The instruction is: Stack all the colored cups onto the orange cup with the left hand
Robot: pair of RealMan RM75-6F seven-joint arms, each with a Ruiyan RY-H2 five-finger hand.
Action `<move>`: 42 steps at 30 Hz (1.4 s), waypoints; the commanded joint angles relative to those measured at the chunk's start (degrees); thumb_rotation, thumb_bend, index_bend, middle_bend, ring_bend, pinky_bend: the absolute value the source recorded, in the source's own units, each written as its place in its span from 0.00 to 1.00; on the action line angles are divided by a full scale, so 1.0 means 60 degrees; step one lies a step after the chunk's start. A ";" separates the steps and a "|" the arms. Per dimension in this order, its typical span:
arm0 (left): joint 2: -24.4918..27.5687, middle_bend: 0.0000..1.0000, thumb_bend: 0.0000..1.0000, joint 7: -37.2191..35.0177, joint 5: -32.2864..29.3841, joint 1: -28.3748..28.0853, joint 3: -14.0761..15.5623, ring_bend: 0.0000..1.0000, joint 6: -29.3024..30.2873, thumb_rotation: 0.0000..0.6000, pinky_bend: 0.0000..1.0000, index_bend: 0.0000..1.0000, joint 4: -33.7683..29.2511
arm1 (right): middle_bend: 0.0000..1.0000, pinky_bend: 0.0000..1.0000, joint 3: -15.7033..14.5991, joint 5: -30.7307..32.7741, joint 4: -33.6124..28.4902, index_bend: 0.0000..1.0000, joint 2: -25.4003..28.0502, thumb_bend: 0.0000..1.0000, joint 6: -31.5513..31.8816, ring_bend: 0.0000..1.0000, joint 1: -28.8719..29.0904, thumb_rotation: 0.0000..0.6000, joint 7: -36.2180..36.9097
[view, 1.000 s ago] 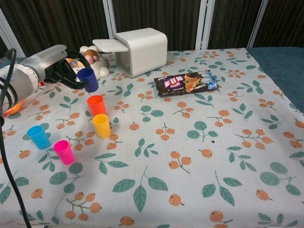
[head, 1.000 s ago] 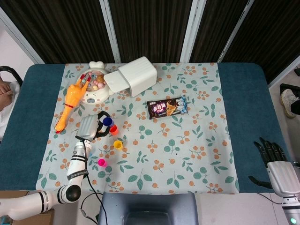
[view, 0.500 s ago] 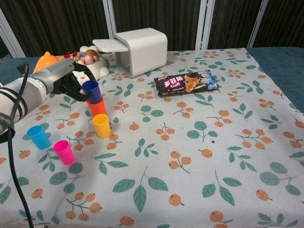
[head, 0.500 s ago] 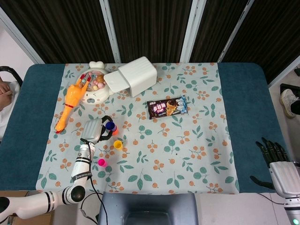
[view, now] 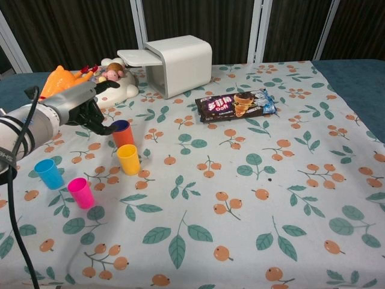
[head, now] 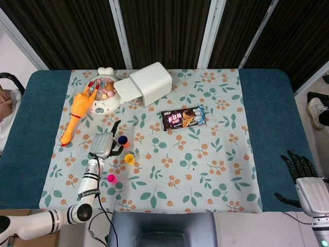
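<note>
Floral tablecloth [view: 252, 198] under everything. White box [view: 179, 55] at the back, on its side. My left hand [view: 84, 107] just left of the orange cup [view: 124, 137], fingers spread, holding nothing. Dark blue cup [view: 121, 125] nested in the orange one. Yellow cup [view: 128, 159] beside it. Light blue cup [view: 49, 173] and pink cup [view: 80, 192] near together, loose. My right hand [head: 303, 180] off at the table edge, fingers apart.

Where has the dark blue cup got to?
In the chest view the dark blue cup sits nested inside the orange cup, left of centre, just behind the yellow cup, with the left hand beside it.
</note>
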 commanded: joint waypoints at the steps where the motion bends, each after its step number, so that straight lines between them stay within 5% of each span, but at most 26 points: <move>1: 0.0296 1.00 0.35 -0.0079 0.0332 0.0128 0.0103 1.00 0.0175 1.00 1.00 0.00 -0.0586 | 0.00 0.00 -0.0010 -0.0012 -0.0001 0.00 -0.0002 0.20 -0.0021 0.00 0.0008 1.00 -0.0026; 12: 0.1261 1.00 0.34 -0.0457 0.1664 0.0945 0.1171 1.00 0.0641 1.00 1.00 0.11 -0.2996 | 0.00 0.00 -0.0080 -0.0139 -0.0006 0.00 -0.0011 0.21 -0.0020 0.00 0.0000 1.00 -0.0073; 22: 0.0609 1.00 0.34 -0.0103 0.2175 0.1150 0.1683 1.00 0.1044 1.00 1.00 0.15 -0.2563 | 0.00 0.00 -0.0115 -0.0203 0.0011 0.00 -0.0004 0.21 -0.0038 0.00 0.0009 1.00 -0.0049; 42: -0.0853 1.00 0.33 0.0373 0.1834 0.1009 0.1393 1.00 0.0852 1.00 1.00 0.28 -0.0619 | 0.00 0.00 -0.0109 -0.0220 0.0014 0.00 0.0049 0.20 0.0001 0.00 0.0010 1.00 0.0136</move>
